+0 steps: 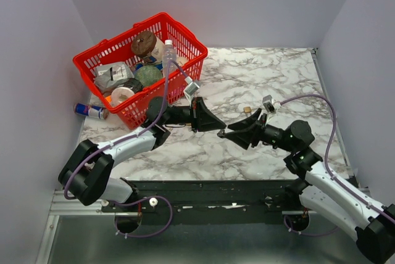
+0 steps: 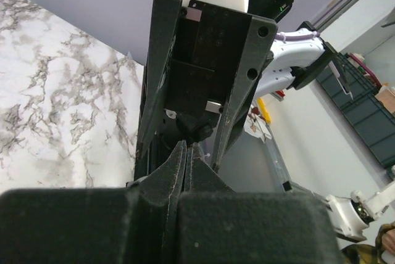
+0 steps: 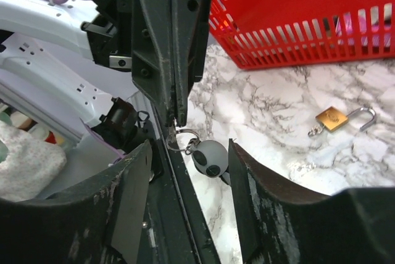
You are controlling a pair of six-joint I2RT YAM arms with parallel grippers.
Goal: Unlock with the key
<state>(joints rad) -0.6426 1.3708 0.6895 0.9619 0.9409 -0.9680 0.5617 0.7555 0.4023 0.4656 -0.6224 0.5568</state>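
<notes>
Tiny dark-headed key [image 3: 210, 158] on wire ring: hung from the left gripper [image 3: 177, 119], jaws pressed together on the ring, in the air near and left of the small brass padlock with silver shackle [image 3: 332, 118]. Right gripper [image 3: 190, 145]: jaws apart, flanking the key's head; it needed to close squarely on that head before the left released, lest the key swing.

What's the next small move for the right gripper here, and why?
Probably close the right gripper gently on the key. It hangs by its ring from the shut left gripper, and the right jaws stand open on either side of its head, so a pinch should take it over. The padlock lies apart on the table.
</notes>
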